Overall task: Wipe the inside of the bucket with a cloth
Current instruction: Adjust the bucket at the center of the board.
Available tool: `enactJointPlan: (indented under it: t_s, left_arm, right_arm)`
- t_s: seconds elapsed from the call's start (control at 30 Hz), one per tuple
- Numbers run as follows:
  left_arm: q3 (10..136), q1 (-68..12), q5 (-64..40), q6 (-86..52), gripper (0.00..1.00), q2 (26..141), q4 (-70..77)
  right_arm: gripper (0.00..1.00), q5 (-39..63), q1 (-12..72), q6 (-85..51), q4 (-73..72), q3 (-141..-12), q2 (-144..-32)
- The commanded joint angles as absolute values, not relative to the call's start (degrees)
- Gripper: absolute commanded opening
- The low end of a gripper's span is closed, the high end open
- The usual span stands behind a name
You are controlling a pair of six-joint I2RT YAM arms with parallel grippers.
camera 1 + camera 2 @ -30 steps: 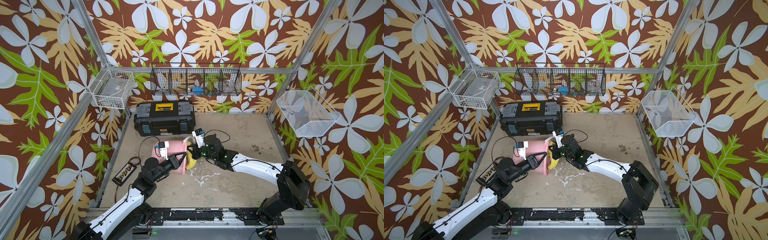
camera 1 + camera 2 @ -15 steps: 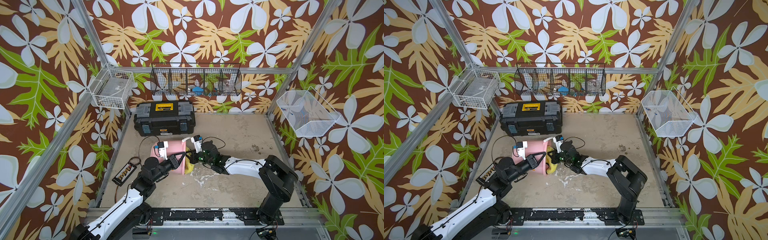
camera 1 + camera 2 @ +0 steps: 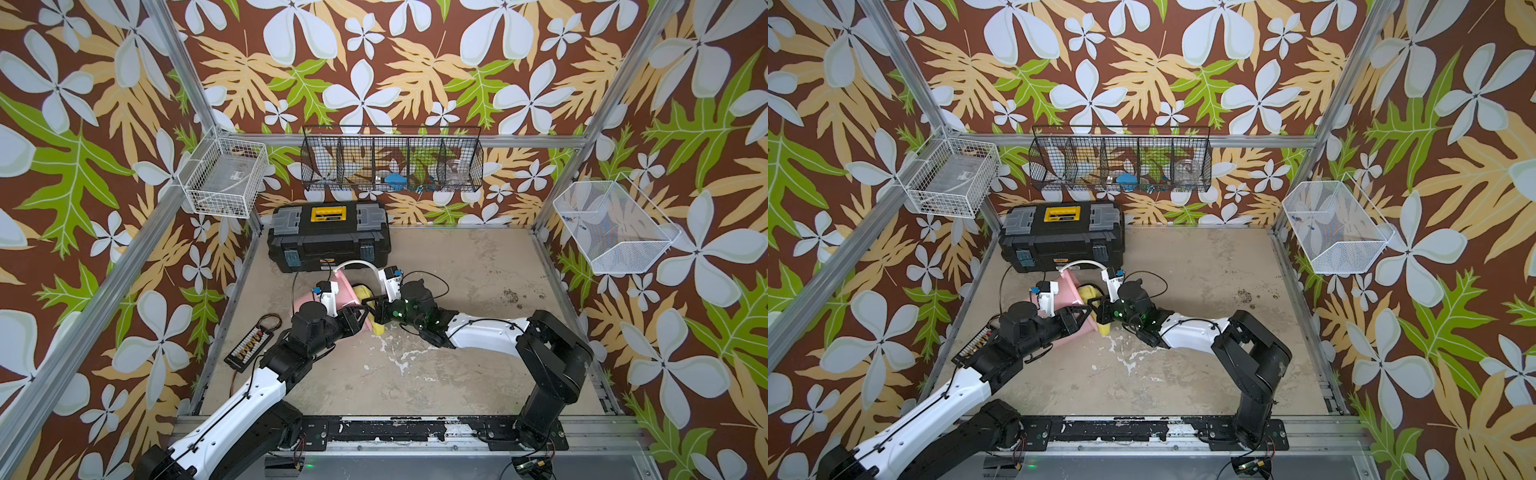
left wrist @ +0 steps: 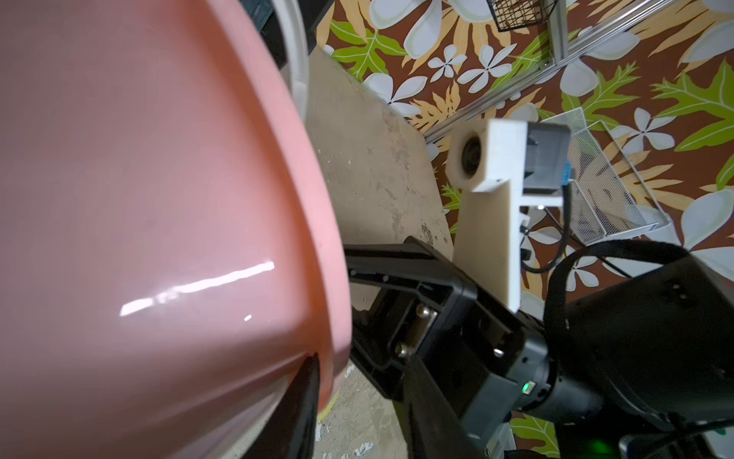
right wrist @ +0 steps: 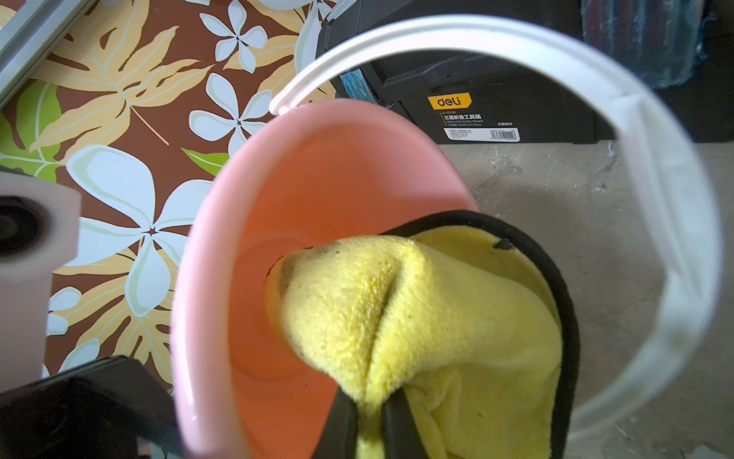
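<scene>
Pink bucket [image 3: 347, 291] on side, mouth toward right claw [image 5: 370, 409].

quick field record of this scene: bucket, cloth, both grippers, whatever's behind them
bucket: pink, lying on its side, mouth toward the right gripper
handle: white, standing out beyond the rim
cloth: yellow with black trim, bunched end inside the bucket, rest trailing out over the rim
right gripper: jaws shut on the cloth
left gripper: at the bucket rim, open or shut unclear
toolbox: black and yellow, closed, behind the bucket
</scene>
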State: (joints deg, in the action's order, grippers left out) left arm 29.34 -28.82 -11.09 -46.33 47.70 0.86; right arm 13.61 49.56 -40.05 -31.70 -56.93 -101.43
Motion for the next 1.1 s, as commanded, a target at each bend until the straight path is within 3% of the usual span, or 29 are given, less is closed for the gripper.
enactJointPlan:
  t_s: [0.0, 0.2, 1.07]
  left_arm:
    - [30.47, -28.83, -8.72, -43.96, 0.41, 47.91, -3.21]
    - [31.96, -28.82, -4.4, -45.1, 0.48, 47.87, -5.45]
    - [51.91, -28.83, 15.74, -41.03, 0.53, 62.49, -27.87]
  right_arm:
    - [0.0, 15.03, 49.66, -40.17, -33.53, -57.55, -102.02]
    - [0.0, 17.52, 50.09, -40.08, -33.67, -58.23, -104.06]
    - [0.0, 16.55, 56.62, -40.12, -32.7, -62.05, -107.4]
